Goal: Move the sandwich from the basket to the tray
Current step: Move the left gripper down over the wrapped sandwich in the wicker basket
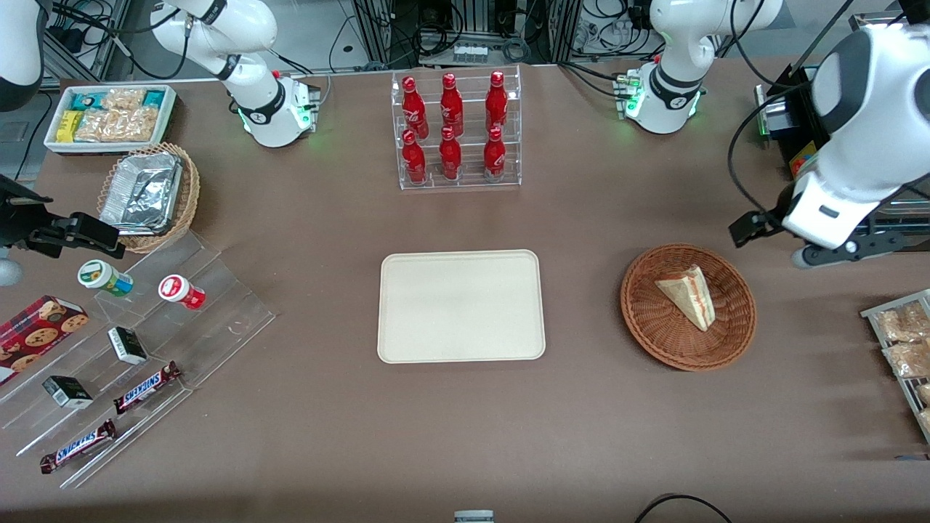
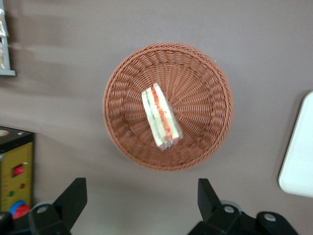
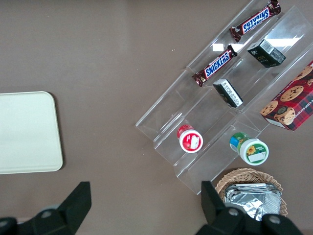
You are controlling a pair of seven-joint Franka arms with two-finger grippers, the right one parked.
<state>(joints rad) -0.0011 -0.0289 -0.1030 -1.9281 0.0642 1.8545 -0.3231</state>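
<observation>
The sandwich (image 1: 690, 296), a pale wedge with red and green filling, lies in the reddish-brown wicker basket (image 1: 639, 319) toward the working arm's end of the table. The cream tray (image 1: 461, 305) lies flat and bare beside the basket, mid-table. My left gripper (image 1: 843, 250) hovers high above the table, a little farther from the front camera than the basket. In the left wrist view the gripper (image 2: 142, 196) is open wide and holds nothing, with the sandwich (image 2: 160, 117) and the basket (image 2: 205, 83) below it and a corner of the tray (image 2: 298, 152) showing.
A clear rack of red bottles (image 1: 454, 131) stands farther from the front camera than the tray. A wire rack of snack packets (image 1: 901, 349) and a black box (image 1: 799, 138) flank the basket. A clear stepped display (image 1: 145, 349) with snacks lies toward the parked arm's end.
</observation>
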